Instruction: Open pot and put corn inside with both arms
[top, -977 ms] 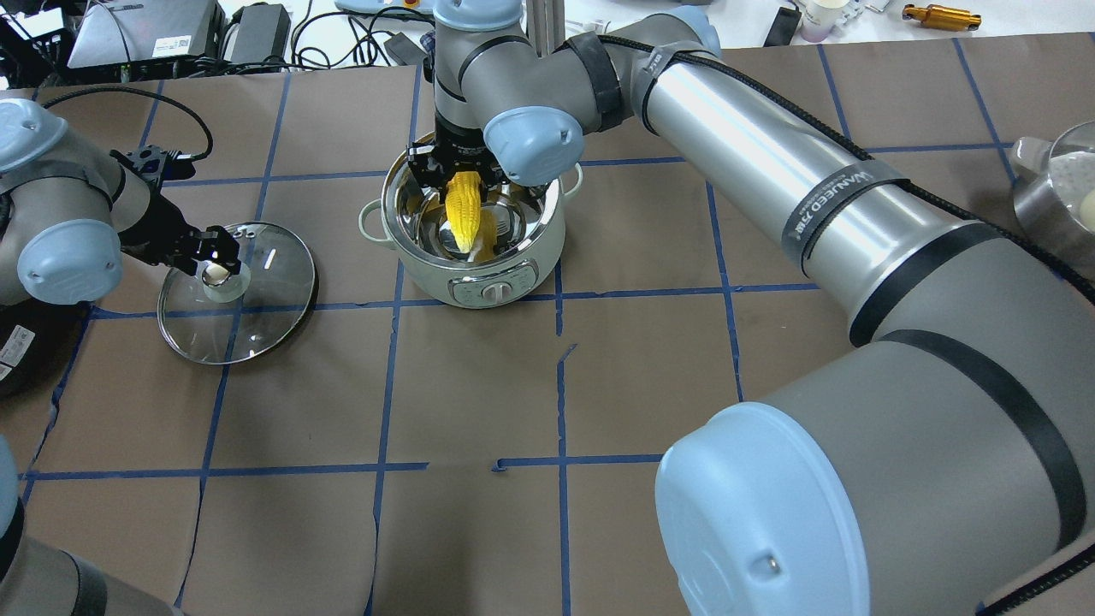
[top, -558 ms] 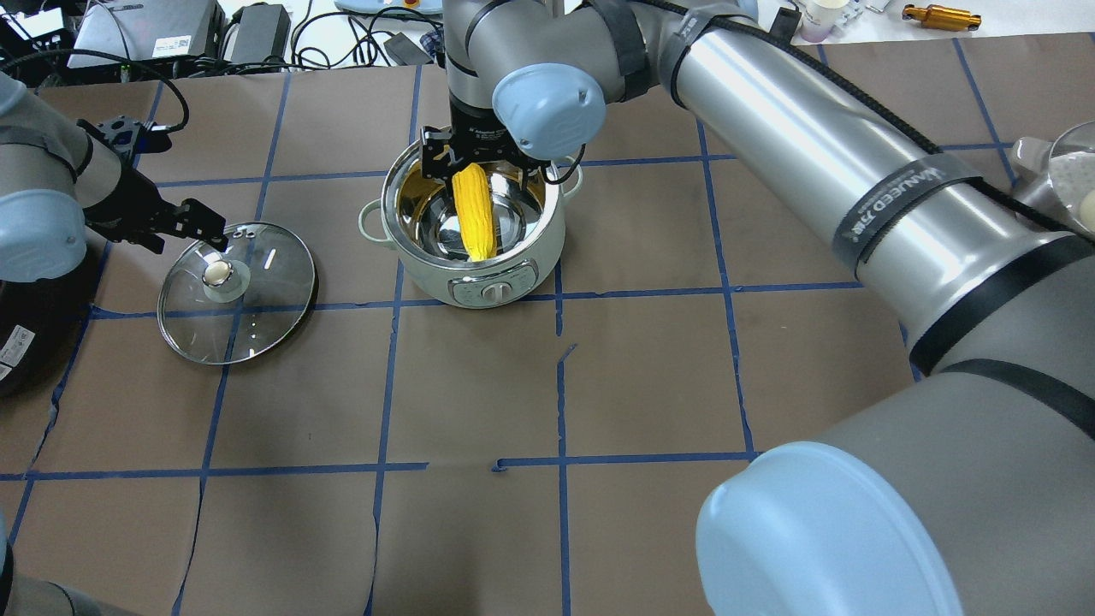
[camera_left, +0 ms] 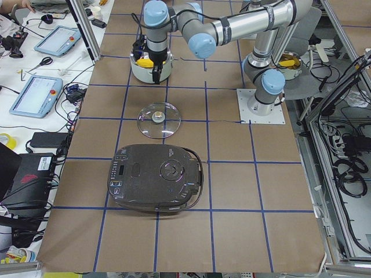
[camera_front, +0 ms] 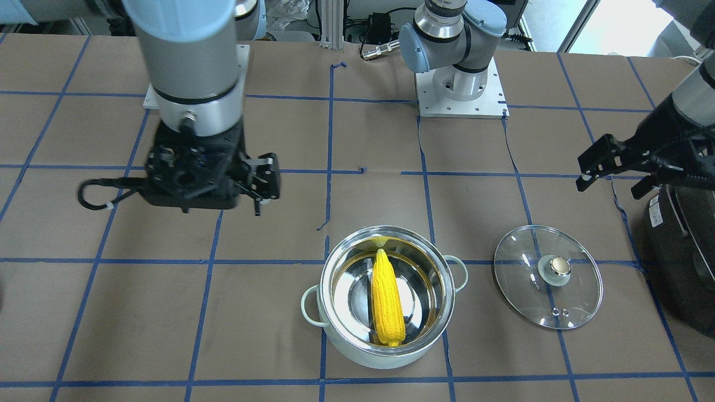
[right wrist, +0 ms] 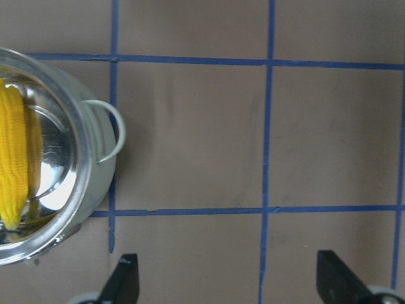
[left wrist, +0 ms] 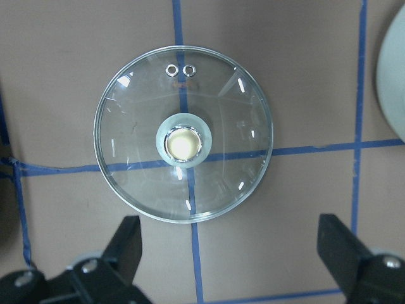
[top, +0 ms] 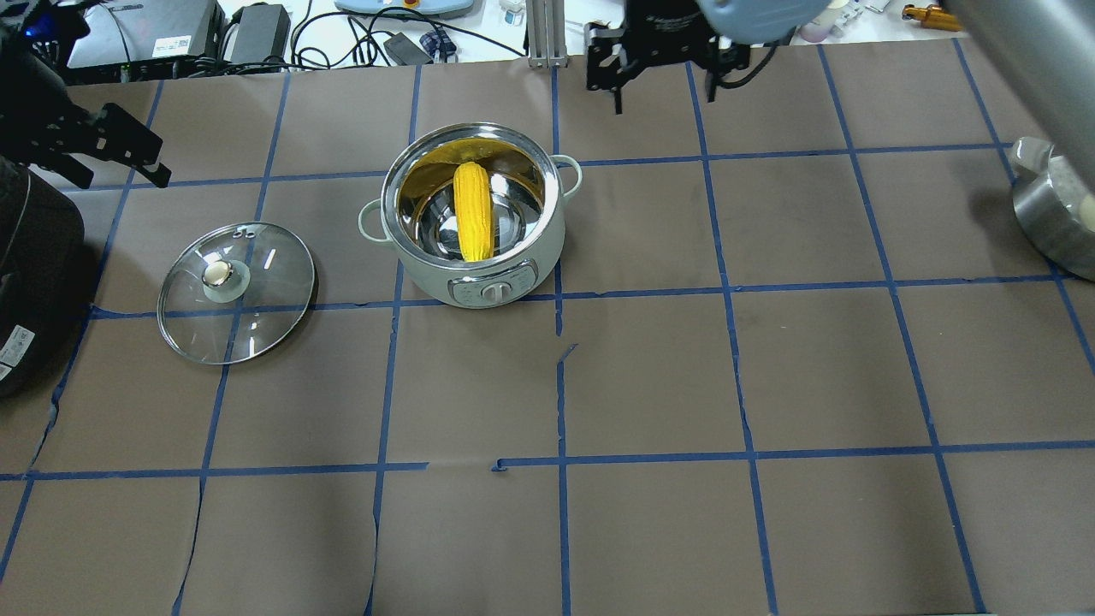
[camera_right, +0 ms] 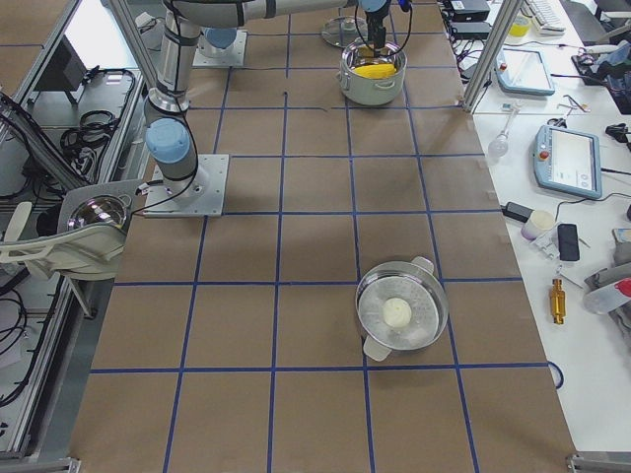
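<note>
The pale mint-green pot [top: 505, 261] stands open in the middle of the table, also in the front view [camera_front: 357, 352]. The yellow corn [top: 472, 210] lies loose inside it, slanted against the steel wall [camera_front: 387, 304]. The glass lid [top: 237, 291] with its gold knob [left wrist: 182, 144] lies flat on the table to the pot's left. My right gripper [top: 663, 85] is open and empty, raised behind and right of the pot; its wrist view [right wrist: 231, 282] shows the pot's rim at the left. My left gripper [top: 137, 150] is open and empty, above the lid [left wrist: 231, 253].
A black glossy appliance [top: 34, 282] sits at the table's left edge, close to the left arm. A steel steamer pot [top: 1052, 214] with a white ball inside stands at the far right. Brown paper with blue tape lines covers the table.
My right gripper let go of the corn, which now rests in the pot, and rose away to the back right. My left gripper drew back from the lid's knob.
</note>
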Robot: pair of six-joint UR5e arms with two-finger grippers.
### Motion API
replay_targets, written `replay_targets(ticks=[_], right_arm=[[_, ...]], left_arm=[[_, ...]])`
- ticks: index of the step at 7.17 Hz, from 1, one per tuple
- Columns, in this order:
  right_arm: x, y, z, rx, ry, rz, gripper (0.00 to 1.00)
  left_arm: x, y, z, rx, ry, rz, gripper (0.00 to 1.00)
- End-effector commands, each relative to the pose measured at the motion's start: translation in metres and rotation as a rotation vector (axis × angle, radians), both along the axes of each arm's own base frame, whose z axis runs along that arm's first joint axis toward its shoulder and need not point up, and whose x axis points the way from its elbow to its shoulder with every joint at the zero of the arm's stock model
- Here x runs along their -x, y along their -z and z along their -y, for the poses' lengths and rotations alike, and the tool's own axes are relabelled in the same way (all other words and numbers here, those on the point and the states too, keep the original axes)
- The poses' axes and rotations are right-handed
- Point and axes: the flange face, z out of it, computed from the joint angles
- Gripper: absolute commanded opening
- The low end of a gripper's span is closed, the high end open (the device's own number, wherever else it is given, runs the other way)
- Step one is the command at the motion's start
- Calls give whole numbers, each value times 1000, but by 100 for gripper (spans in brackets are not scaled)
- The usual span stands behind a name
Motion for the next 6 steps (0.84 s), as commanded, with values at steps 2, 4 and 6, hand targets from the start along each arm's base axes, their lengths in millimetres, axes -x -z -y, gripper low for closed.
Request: replay_targets(ticks=[2, 4, 6], right_arm=[[107, -20, -37, -25, 5, -4, 100], [94, -20, -50, -30, -20, 47, 100], [94, -19, -51, -24, -20, 52, 100]], left_arm=[[121, -81, -31, 77, 151, 87, 100], [140, -65, -25, 49, 93, -9, 100], [144, -57, -26, 28, 13, -26, 100]])
